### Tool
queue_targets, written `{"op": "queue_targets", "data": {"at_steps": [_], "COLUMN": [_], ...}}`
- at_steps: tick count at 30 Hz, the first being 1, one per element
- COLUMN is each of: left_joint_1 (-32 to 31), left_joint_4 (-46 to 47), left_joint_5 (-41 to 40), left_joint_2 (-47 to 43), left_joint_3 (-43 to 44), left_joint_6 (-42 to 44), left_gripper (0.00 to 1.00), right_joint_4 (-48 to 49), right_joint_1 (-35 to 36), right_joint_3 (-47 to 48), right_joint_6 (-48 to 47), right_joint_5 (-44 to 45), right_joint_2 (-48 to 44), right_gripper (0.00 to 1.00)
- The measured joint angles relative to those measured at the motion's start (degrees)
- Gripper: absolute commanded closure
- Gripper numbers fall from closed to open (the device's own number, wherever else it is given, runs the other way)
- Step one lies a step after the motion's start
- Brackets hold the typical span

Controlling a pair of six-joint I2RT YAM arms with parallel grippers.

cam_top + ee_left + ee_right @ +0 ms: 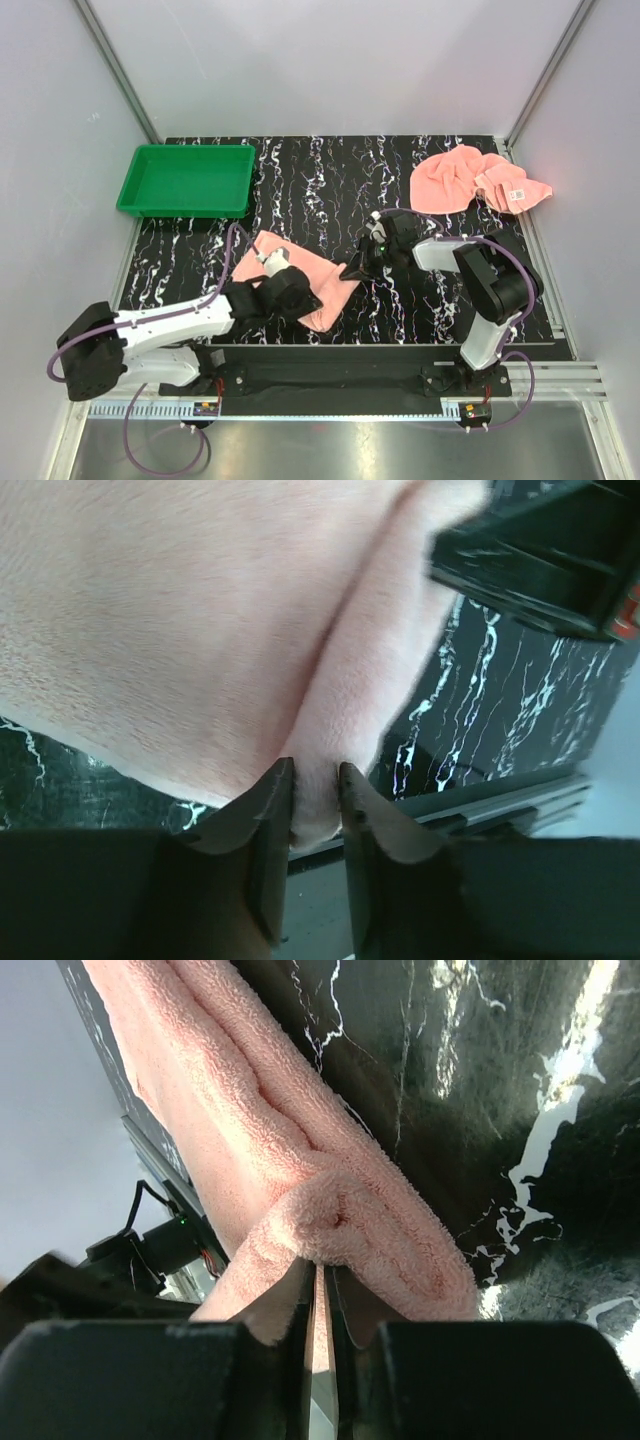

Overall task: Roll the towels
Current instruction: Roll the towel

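Towel nearest you (300,280) lies on the black marbled mat (330,180) between pale walls (330,60). The right gripper (320,1270) pinches its corner, the left gripper (315,775) straddles its edge, grip unclear. Second towel (475,180) sits crumpled back-right.

Looped terry cloth, soft and matt, on the salmon towel (330,1190) bunched at the right pincer (322,1285), whose fingers look like matt black plastic. Under both pincers the bench (320,190) gleams: glossy black, marble-look, white veins. Beyond the left pincer (315,780), a shiny green plastic tray (185,178).
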Motion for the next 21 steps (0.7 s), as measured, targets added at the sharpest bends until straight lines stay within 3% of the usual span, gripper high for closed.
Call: {"op": "queue_targets", "data": {"at_steps": [1,4,10,16,21], "left_joint_1": [-1.14,-4.07,-6.05,-9.64,-10.95], "left_joint_4": [-3.67,-12.04,-16.37,-10.73,-6.86], "left_joint_5": [-2.03,-8.46,-15.21,-14.01,-12.79], "left_joint_2": [0.00,-0.02,0.37,8.17,17.05], "left_joint_3": [2.84,10.19,17.62,21.70,22.01], "left_joint_6": [2.12,8.44,28.83,48.98,55.12], "left_gripper": [0.55,0.40,0.29,0.28,0.29], "right_joint_4": [-0.07,-0.63,-2.93,-4.50,-4.90], "right_joint_1": [0.00,0.04,0.96,1.57,1.60], "right_joint_3": [0.20,0.83,2.45,3.30,3.48], "right_joint_6": [-0.07,-0.63,-2.34,-3.50,-4.02], "right_joint_5": [-0.02,0.09,1.05,1.88,1.95], "right_joint_2": [0.09,0.20,0.33,0.42,0.57], "right_gripper": [0.87,0.86,0.87,0.87,0.87]}}
